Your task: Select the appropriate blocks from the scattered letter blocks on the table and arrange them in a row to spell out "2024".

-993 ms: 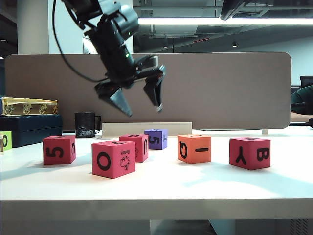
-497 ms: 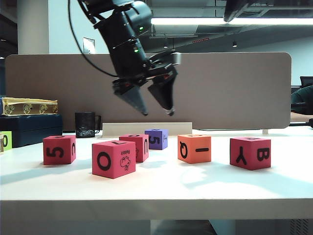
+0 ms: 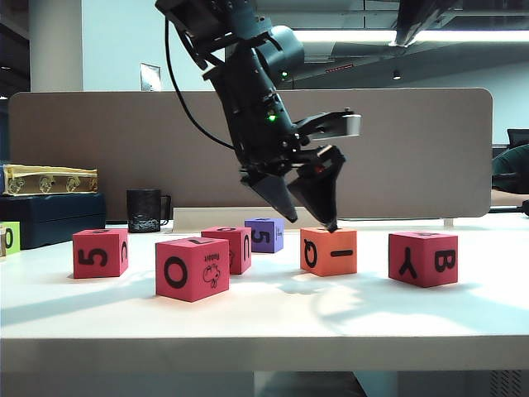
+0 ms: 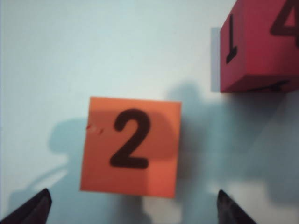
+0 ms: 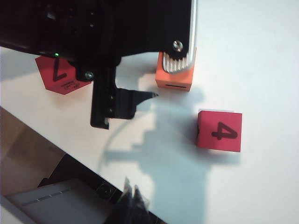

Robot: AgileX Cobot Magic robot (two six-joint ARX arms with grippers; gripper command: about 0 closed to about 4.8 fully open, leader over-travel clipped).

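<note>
A taupe partition panel (image 3: 413, 149) is seen behind the end effector (image 3: 307, 213); a lit ceiling strip light (image 3: 364, 36) above it; a black mug (image 3: 144, 210) and stacked boxes (image 3: 50, 198) well to its left.

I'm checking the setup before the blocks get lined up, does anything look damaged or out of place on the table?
Only a small thing: the orange block, below the open left gripper, has a tiny nick near one edge of its top face marked 2. The right gripper is too cropped to judge. The other blocks sit flat on the table.
</note>
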